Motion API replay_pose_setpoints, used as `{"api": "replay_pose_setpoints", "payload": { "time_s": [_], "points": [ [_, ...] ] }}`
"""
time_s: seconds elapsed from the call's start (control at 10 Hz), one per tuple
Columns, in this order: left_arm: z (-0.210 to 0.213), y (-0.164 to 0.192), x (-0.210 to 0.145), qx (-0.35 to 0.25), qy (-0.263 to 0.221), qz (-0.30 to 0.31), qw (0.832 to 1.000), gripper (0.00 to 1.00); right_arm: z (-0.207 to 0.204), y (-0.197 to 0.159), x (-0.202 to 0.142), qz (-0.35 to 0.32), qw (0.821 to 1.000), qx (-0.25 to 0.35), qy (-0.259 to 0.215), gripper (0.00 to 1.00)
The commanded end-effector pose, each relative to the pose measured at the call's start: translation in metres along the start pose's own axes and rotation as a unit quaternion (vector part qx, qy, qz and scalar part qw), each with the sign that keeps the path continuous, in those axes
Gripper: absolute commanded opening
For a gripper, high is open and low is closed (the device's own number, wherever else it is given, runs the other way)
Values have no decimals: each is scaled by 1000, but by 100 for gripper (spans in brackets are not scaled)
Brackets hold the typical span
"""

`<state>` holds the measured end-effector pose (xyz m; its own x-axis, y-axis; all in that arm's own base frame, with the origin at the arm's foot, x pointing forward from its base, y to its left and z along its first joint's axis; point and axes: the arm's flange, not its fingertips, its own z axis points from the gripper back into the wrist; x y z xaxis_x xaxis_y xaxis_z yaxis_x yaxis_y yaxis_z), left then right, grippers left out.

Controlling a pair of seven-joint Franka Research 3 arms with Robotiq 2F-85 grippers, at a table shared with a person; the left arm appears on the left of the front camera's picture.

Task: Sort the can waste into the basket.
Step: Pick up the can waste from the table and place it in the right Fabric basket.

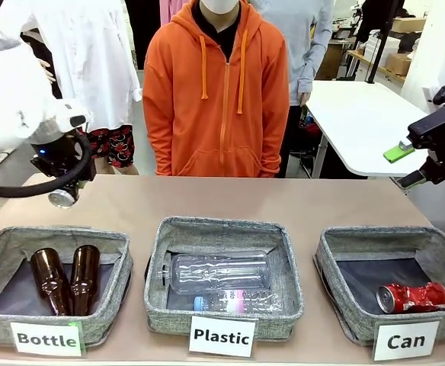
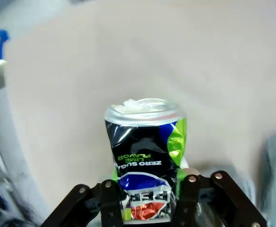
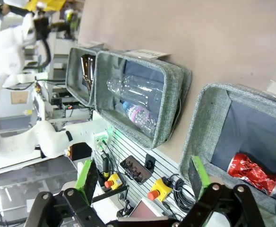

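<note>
Black lime-flavour can (image 2: 145, 161) clamped between left gripper (image 2: 147, 201) fingers, raised over the surface for carrying; right gripper (image 3: 142, 189) fingers spread wide, empty, above the Can basket (image 3: 199, 137).

Black can (image 2: 145, 161) with silver end, blue and lime-green marks; shiny red crushed can (image 1: 413, 296); grey woven basket (image 1: 337, 267), white "Can" card

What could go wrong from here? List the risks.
1. The left gripper holds the dented black can only near its upper end; it could tilt or slip out in transit.
2. The Can basket sits at the far right, so the can must cross over the Plastic basket; a drop there missorts it.
</note>
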<state>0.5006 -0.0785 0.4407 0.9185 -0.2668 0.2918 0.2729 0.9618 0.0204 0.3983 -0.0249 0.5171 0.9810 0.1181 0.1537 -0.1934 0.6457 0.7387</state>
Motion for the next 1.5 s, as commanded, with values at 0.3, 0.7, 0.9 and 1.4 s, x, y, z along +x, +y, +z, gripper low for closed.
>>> {"api": "replay_pose_setpoints", "payload": {
  "time_s": [0.3, 0.7, 0.9, 1.4],
  "points": [
    [63, 5, -142, -110, -81, -350, 927, 0, 4, -2, 0, 10, 1000, -2, 4, 100],
    [66, -22, -99, -55, -19, -241, 969, 25, 4, -2, 0, 10, 1000, -2, 4, 100],
    [87, -78, -93, -75, -81, -308, 945, 37, 24, 23, -18, 13, 995, -92, 39, 100],
    [134, -369, 12, -300, -279, -450, 794, 37, 159, -28, -155, -134, 963, -181, -147, 100]
  ]
}}
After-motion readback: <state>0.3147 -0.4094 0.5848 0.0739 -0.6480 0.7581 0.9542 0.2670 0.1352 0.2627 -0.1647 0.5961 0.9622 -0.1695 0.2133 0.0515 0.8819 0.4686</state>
